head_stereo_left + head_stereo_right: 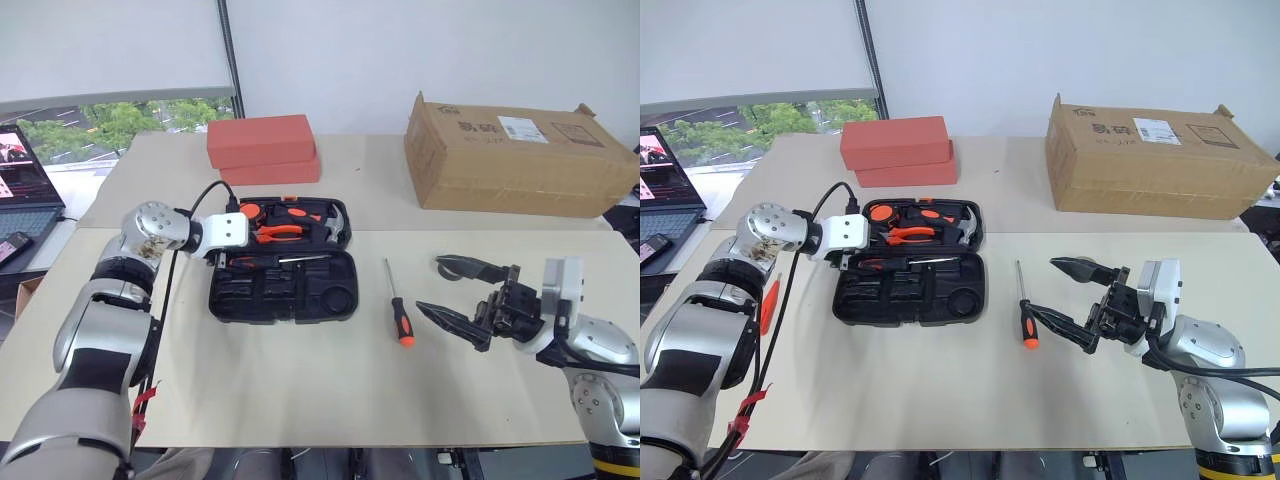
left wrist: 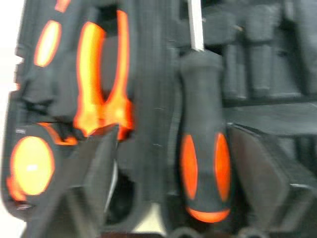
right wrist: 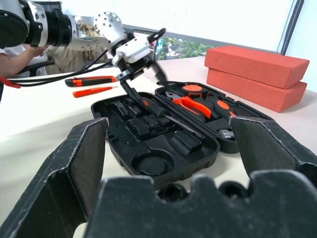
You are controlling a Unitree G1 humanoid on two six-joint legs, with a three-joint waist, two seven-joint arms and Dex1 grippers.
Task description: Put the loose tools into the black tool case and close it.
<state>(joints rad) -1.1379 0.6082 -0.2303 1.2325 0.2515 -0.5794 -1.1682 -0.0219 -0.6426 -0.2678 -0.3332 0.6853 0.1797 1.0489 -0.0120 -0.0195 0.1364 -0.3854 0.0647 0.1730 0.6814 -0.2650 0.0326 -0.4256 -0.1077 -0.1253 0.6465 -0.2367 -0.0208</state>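
The black tool case (image 1: 283,295) lies open on the table, with orange-handled pliers (image 1: 275,232) and a hammer in its far half. An orange-and-black screwdriver (image 2: 203,163) rests in the near half at the case's left end. My left gripper (image 1: 218,260) hangs open over it, one finger on each side of the handle. Another slim screwdriver (image 1: 397,308) lies loose on the table right of the case. My right gripper (image 1: 430,285) is open and empty just right of it. A utility knife (image 3: 91,80) and a thin orange screwdriver (image 3: 94,90) lie left of the case.
Two stacked red boxes (image 1: 262,150) sit behind the case. A large cardboard box (image 1: 515,155) stands at the back right. An open laptop (image 1: 25,185) is on a side table at the far left. A person's arm (image 3: 17,55) shows beyond my left arm.
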